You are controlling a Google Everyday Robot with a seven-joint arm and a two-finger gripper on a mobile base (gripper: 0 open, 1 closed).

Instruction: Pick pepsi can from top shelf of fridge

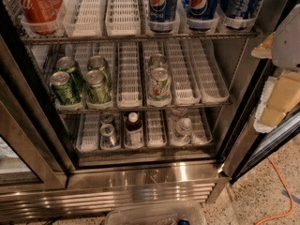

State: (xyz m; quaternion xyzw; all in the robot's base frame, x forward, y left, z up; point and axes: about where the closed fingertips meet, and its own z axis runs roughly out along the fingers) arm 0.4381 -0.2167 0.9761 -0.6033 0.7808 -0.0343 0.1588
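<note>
Speckled floor (255,196) fronting an open fridge (140,177). Pale gripper (280,95) at right edge, outside the shelves; it is open and empty. One pepsi can (161,6) upright at front of top shelf (136,37), right of centre, second beside it. Red cans (37,6) far left.

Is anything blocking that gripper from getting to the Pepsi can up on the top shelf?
Nothing visible stands before the pepsi can at the front edge of the top shelf. The gripper is lower, at the right, outside the fridge's dark door frame, which it would probably have to come around.
</note>
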